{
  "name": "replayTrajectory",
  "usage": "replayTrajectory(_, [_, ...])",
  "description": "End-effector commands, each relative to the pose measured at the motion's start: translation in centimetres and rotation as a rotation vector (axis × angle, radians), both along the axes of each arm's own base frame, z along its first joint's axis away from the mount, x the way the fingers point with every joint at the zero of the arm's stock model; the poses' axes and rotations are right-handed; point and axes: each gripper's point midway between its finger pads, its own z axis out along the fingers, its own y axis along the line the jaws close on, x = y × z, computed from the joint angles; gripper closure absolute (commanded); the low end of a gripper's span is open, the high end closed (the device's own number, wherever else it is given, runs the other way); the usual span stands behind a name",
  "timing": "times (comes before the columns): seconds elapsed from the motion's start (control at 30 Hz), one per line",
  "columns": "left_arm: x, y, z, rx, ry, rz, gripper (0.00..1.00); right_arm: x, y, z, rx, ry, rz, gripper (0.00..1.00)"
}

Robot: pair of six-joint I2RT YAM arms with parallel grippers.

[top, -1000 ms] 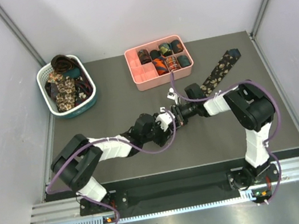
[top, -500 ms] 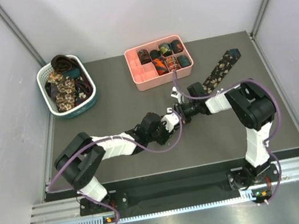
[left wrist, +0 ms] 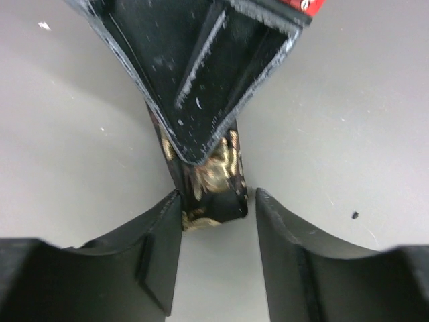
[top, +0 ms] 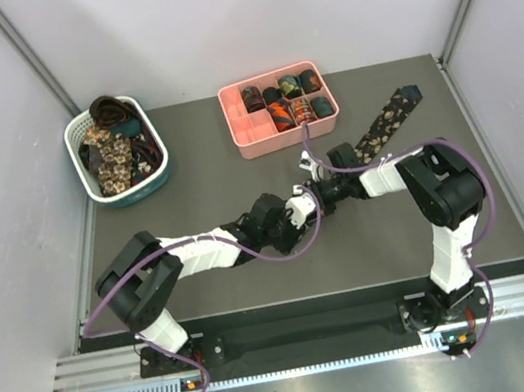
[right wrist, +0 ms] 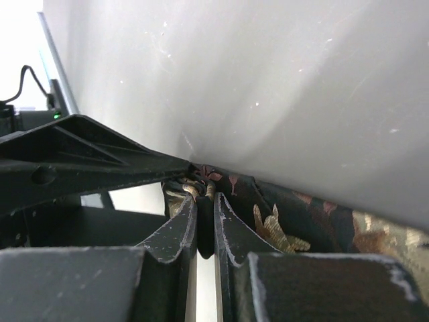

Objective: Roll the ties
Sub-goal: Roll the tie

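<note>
A dark tie with beige floral print lies on the table, running from the back right toward the middle. My right gripper is shut on its narrow end; in the right wrist view the fabric bunches between the closed fingers of the right gripper. My left gripper faces it tip to tip. In the left wrist view the left gripper is open, and the tie's end sits at the mouth of the jaws, touching the left fingertip.
A pink divided tray at the back centre holds several rolled ties. A white-and-teal slotted basket at the back left holds loose ties. Walls stand close on both sides.
My left gripper is still beside the right gripper's tips and the tie's end. The right gripper has shifted slightly back and right with the tie.
</note>
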Motion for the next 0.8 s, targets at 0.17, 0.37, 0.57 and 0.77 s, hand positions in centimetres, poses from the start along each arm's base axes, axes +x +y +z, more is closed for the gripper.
replayTrajectory(0.17, [-0.2,-0.3,-0.1,-0.001,0.036,0.035,0.36,2.2,-1.6,-0.6,-0.088,-0.136,-0.074,0.92])
replayTrajectory(0.37, [1.3,-0.9,0.6,-0.041,-0.041,0.062,0.24,2.0,-1.3,-0.4,-0.071,-0.133,-0.063,0.92])
replayTrajectory(0.57, [2.2,-1.2,0.6,-0.034,-0.065,0.080,0.29,1.9,-1.3,-0.4,-0.073,-0.138,-0.063,0.92])
replayTrajectory(0.77, [1.7,-1.3,-0.9,-0.003,-0.045,0.035,0.39,1.9,-1.1,-0.3,-0.069,-0.138,-0.062,0.92])
